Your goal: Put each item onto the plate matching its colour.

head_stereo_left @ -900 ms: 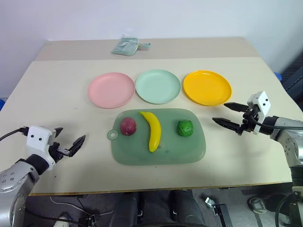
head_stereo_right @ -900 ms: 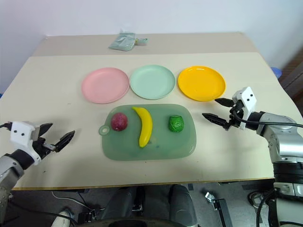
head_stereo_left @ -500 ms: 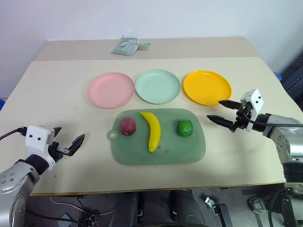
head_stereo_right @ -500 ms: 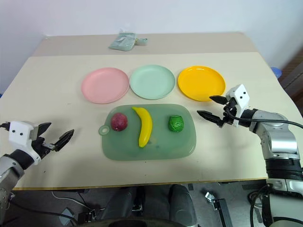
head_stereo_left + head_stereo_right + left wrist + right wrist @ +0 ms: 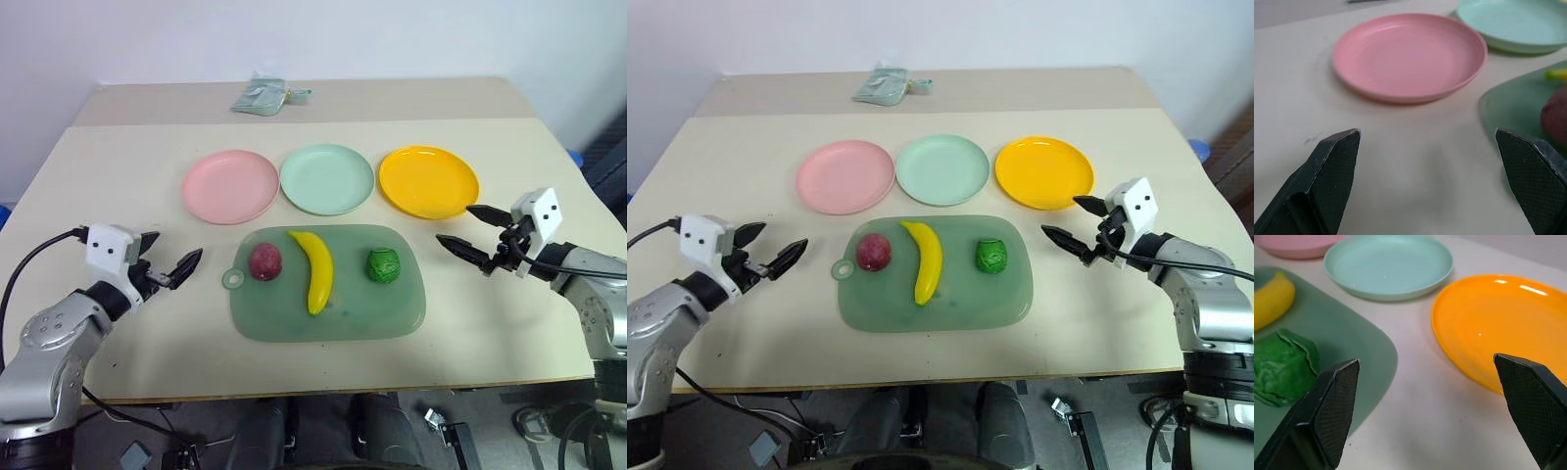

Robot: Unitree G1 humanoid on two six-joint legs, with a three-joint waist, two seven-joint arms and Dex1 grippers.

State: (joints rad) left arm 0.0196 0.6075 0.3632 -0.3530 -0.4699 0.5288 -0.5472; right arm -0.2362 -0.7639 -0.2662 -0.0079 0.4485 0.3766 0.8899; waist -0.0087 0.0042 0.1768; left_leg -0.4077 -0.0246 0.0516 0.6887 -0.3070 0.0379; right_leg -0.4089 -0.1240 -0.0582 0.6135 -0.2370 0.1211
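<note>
Bright, even overhead light; soft short shadows lie under the plates and board (image 5: pixel 328 294). A white glare streak sits on the yellow plate (image 5: pixel 1508 328) toward 1 o'clock. In both wrist views the near fingertips (image 5: pixel 1332 181) look sharp.

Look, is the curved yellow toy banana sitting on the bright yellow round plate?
No, the curved yellow toy banana lies on the translucent green cutting board, while the bright yellow round plate holds nothing.

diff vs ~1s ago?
The left tool moved up and inward toward the board's handle end, open and empty. The right tool edged toward the board, then back, open and empty. The fruit, banana, green vegetable and three plates did not move.
</note>
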